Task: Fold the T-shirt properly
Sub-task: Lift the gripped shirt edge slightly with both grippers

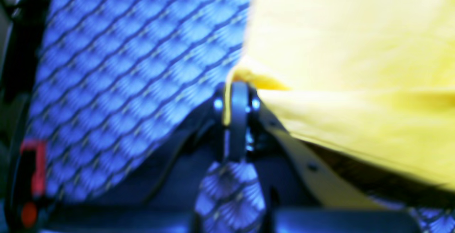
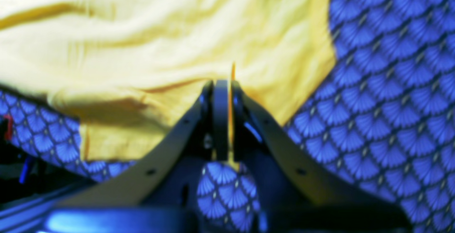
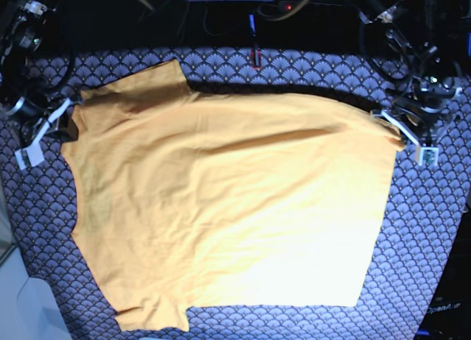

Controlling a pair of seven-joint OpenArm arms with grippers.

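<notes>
The orange-yellow T-shirt (image 3: pixel 221 200) lies spread out and wrinkled across the patterned cloth, one sleeve at the far left, another at the near left. My left gripper (image 3: pixel 394 126) is at the shirt's far right corner, shut on a pinch of its fabric. In the left wrist view the left gripper (image 1: pixel 237 87) has closed jaws with the T-shirt (image 1: pixel 355 48) edge between them, lifted slightly. My right gripper (image 3: pixel 66 119) is at the far left edge by the sleeve. The right wrist view shows the right gripper (image 2: pixel 223 84) clamped on a thin fold of the T-shirt (image 2: pixel 160 30).
A navy cloth with a white fan-scale pattern (image 3: pixel 427 229) covers the table under the shirt. Cables and dark equipment (image 3: pixel 254 57) line the back edge. A pale floor (image 3: pixel 15 303) shows beyond the table's near left corner. A red part (image 1: pixel 33 165) sits at the left wrist view's left edge.
</notes>
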